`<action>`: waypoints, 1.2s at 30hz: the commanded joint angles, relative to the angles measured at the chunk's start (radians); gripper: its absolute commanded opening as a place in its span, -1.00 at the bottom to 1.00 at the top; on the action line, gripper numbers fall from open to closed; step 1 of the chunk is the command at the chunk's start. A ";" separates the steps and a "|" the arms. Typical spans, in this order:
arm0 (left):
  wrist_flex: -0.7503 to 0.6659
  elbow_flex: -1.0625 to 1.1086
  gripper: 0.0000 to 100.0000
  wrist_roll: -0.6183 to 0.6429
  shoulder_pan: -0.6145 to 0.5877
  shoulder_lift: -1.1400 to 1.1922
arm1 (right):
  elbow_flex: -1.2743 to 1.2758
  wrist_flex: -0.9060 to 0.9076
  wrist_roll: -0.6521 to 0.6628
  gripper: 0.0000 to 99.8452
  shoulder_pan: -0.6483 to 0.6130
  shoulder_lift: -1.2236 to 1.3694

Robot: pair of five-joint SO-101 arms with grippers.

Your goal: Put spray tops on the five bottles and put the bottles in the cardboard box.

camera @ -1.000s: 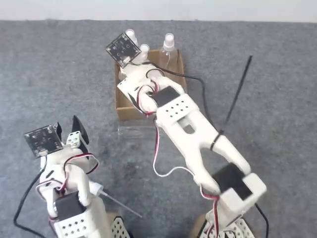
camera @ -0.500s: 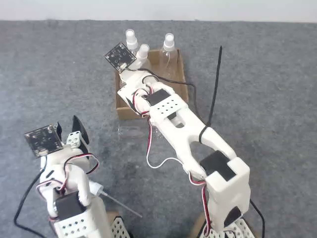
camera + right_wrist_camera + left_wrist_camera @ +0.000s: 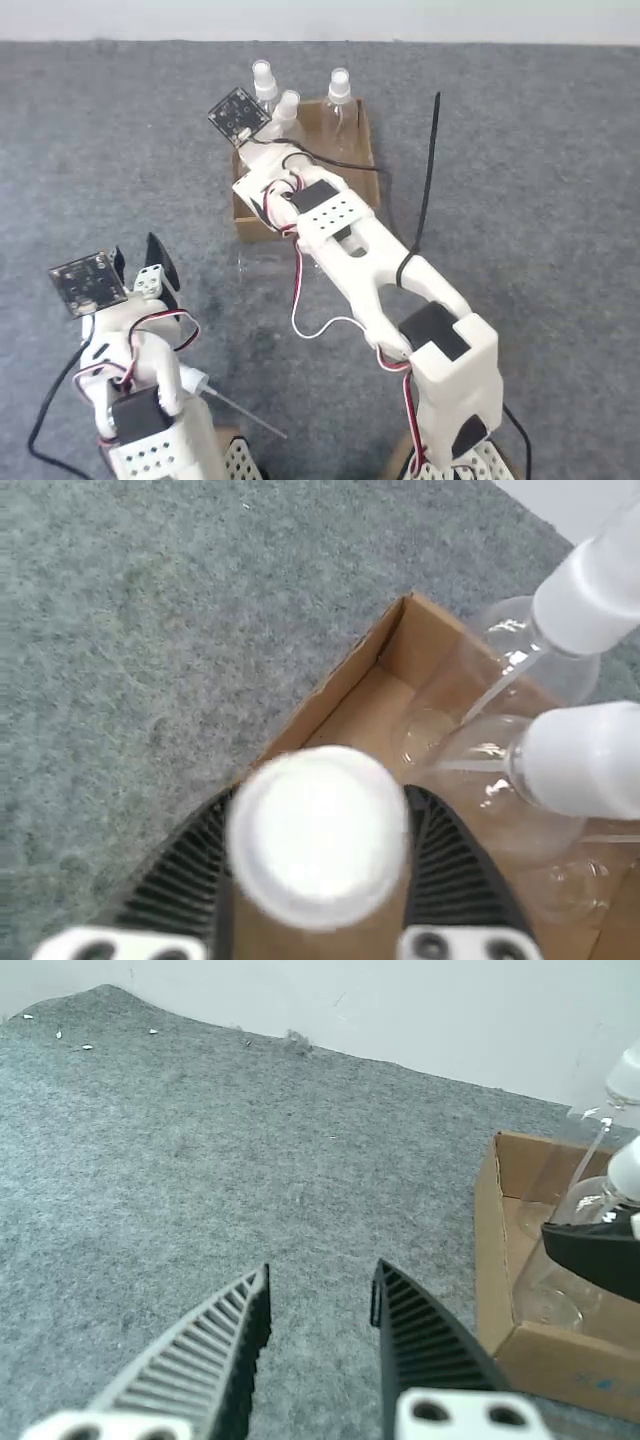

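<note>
My right gripper (image 3: pixel 318 885) is opening around a clear bottle with a white spray top (image 3: pixel 318 825), upright in the left side of the cardboard box (image 3: pixel 350 685). Two capped bottles (image 3: pixel 585 760) (image 3: pixel 600 590) stand in the box just beyond it. In the high view the box (image 3: pixel 358 140) holds three capped bottles (image 3: pixel 264 76) (image 3: pixel 288 104) (image 3: pixel 340 86), with the right arm stretched over its left half. My left gripper (image 3: pixel 320 1280) is open with nothing in it, low over the carpet, near the front left (image 3: pixel 150 265). The box (image 3: pixel 490 1250) lies ahead of it to the right.
A loose spray top with a thin tube (image 3: pixel 205 385) lies beside the left arm's base. A faint clear bottle (image 3: pixel 255 262) seems to lie on the carpet in front of the box. A black cable tie (image 3: pixel 430 170) sticks up off the right arm.
The right arm has come down a little over the box with its bottle. The left arm has kept still.
</note>
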 commanded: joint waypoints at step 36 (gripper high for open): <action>-0.031 -0.012 -0.69 0.006 -0.003 -0.017 | -0.046 0.243 -0.002 -0.27 -0.016 -0.222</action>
